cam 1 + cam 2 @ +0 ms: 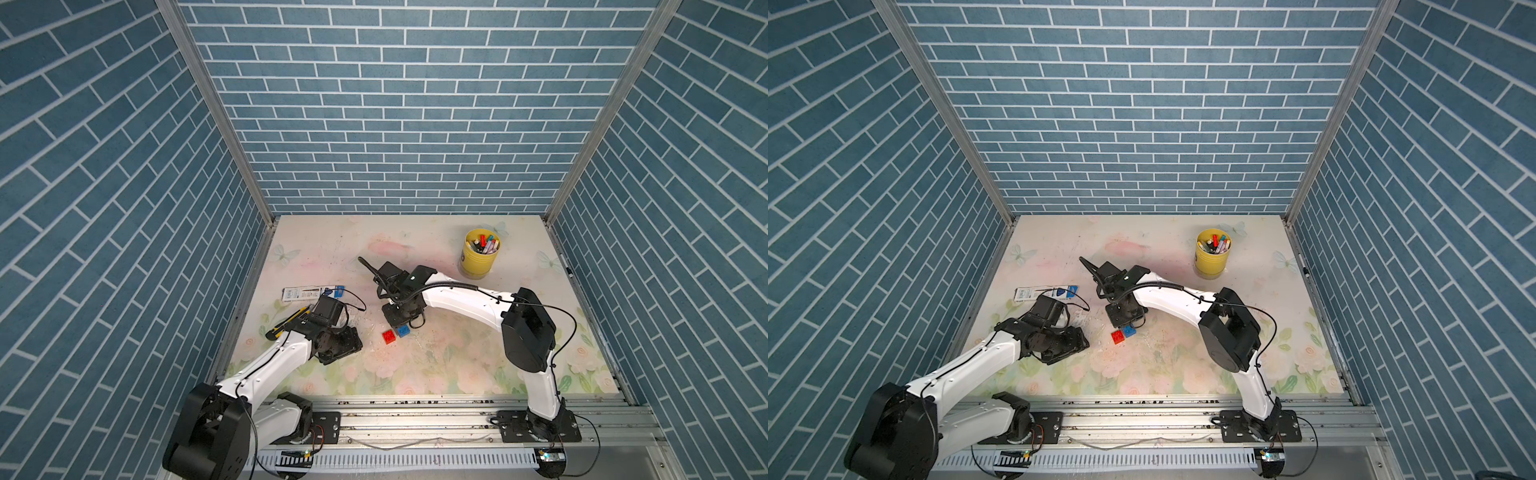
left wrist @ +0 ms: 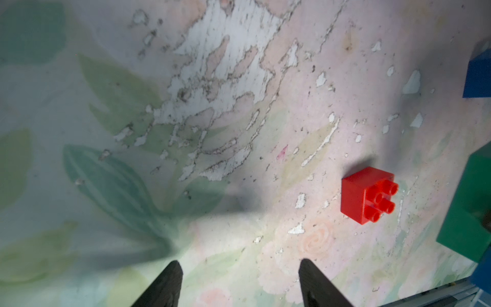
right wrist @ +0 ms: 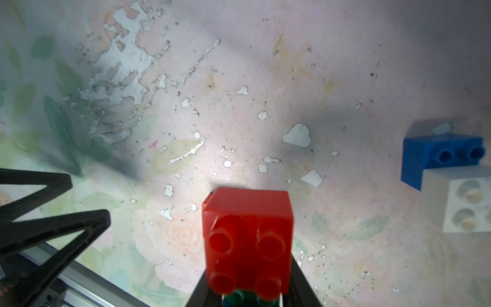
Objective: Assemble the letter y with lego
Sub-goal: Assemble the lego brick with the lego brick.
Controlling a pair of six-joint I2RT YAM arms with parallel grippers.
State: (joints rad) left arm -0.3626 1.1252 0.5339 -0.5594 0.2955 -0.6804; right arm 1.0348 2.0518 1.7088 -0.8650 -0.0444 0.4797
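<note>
Right wrist view is filled by a small stack [image 3: 245, 265] held in the right gripper [image 1: 400, 325]: a red brick [image 3: 247, 212] faces the lens with its four studs, green studs [image 3: 240, 300] peek out at its edge, and the dark fingers [image 3: 303, 292] run up close on either side and vanish behind it, so we read this claw as narrow and clamped on the stack. Beyond it on the worn floral mat [image 3: 345, 79] a blue brick [image 3: 435, 156] lies touching a white brick [image 3: 467, 202] whose studs show. Left wrist view gives us the left gripper [image 2: 239, 268] spread wide over bare mat with nothing between its tips; a loose red brick [image 2: 368, 195] stands alone ahead of it, studs up, near a green brick [image 2: 470, 212] that the frame cuts off. In both top views the loose red brick sits mid-table beside a blue piece [image 1: 403, 331], right at the right claw's tip; whether that blue piece is held we cannot tell.
</note>
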